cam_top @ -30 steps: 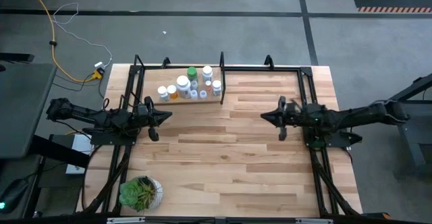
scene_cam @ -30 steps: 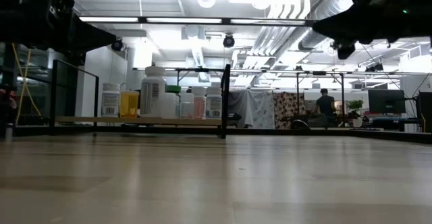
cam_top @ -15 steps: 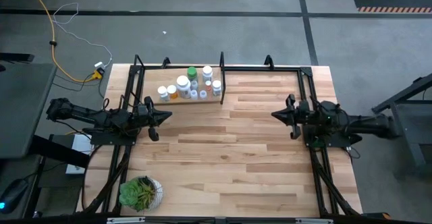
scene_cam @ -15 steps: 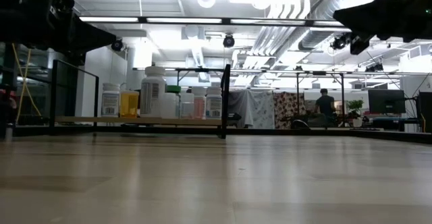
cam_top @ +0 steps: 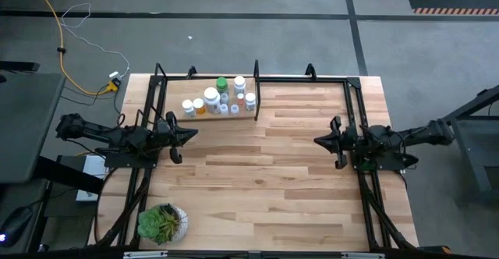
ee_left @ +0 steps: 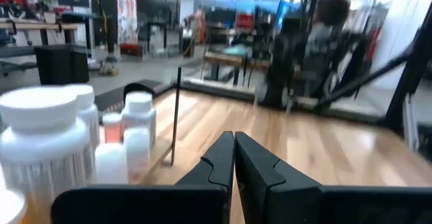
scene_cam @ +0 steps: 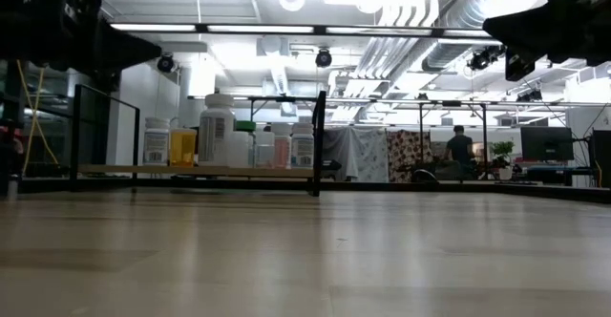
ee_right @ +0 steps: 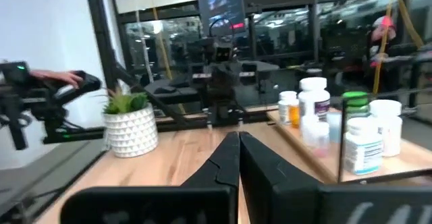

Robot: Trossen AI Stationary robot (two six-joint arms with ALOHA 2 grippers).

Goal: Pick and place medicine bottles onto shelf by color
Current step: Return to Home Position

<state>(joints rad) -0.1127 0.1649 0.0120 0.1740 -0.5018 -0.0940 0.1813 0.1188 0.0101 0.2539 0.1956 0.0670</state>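
Several medicine bottles (cam_top: 218, 97) stand upright in a cluster on the shelf (cam_top: 207, 115), a light plank in a black rod frame at the table's far left. Most are white; one has a green cap (cam_top: 222, 82) and one is orange (scene_cam: 182, 146). My left gripper (cam_top: 192, 131) is shut and empty, held level above the table's left side, pointing right, a little nearer than the shelf. My right gripper (cam_top: 318, 140) is shut and empty, held level above the right side, pointing left. The wrist views show each pair of fingers closed (ee_left: 234, 143) (ee_right: 239, 140).
A leafy green plant in a white pot (cam_top: 162, 222) stands at the near left corner. Black frame rods (cam_top: 355, 103) run along the table's far and side edges. A person (scene_cam: 460, 148) shows far off in the room behind.
My right gripper has drawn back toward the table's right edge and slightly toward the near edge, keeping its height, still shut. The left arm and the bottles have kept still.
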